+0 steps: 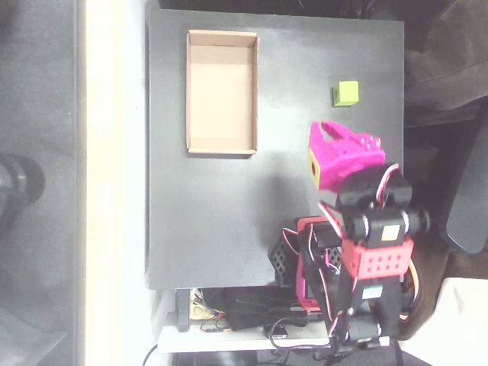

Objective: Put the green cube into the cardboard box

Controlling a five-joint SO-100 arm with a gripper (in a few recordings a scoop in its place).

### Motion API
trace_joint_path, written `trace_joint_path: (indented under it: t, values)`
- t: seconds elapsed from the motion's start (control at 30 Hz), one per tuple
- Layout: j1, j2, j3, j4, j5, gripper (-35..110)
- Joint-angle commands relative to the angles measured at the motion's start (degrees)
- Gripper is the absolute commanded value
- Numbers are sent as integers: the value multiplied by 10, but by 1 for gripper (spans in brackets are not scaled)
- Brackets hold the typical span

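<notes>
1. My fingers [326,136] are hanging just below the green cube [346,93] in the overhead view, near it but not touching. Honestly can't tell from this angle how far apart they are, the magenta body hides the gap. Pretty sure there's nothing in them though.
2. Green cube is sitting on the dark surface [221,221], out by its right edge, all by itself.
3. Cardboard box [252,91] is well to the left of the cube, over by the surface's top-left corner. Bare floor inside it.
4. Progress, as I read it: basically at the start. Cube isn't grabbed yet and isn't in the box.
5. Still to do: close in on the cube, grip it, lift, carry it left across to the box, drop it in.
</notes>
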Motion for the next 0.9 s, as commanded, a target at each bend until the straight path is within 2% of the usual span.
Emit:
trace_joint_path:
  t: [0.0, 0.33, 0.87]
  values:
    - [1, -54, -85, -1, 4, 3]
    - [35, -231, -247, -1, 4, 3]
    - [150, -417, -335, -3, 3, 3]
